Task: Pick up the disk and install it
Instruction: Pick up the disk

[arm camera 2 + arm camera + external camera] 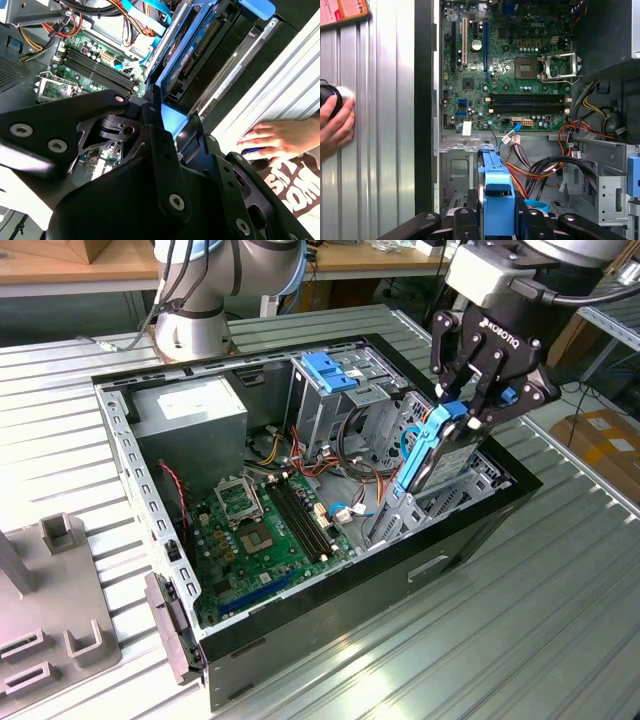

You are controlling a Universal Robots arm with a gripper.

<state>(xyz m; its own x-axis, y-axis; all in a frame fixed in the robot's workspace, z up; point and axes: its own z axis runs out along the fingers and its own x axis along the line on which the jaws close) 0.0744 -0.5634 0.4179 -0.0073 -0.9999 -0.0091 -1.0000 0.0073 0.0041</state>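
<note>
The disk [440, 455], a grey drive in a bright blue carrier, stands on edge and slightly tilted over the drive bay at the exterior view's right end of the open computer case [300, 600]. Its lower end reaches down between the bay's metal walls. My gripper [468, 405] is shut on the carrier's upper end. In the first wrist view the blue carrier [497, 190] sits between the black fingers [465, 220] of my gripper [498, 220]. In the second wrist view the disk [200, 45] runs away from the gripper [177, 125] into the case.
Inside the case lie the green motherboard [270, 520], a grey power-supply box [190, 410], a metal cage with a blue cap [325, 370] and loose cables [550, 170]. A person's hand [335, 125] rests on the ribbed table beside the case. A grey fixture [50, 610] stands at the exterior view's left.
</note>
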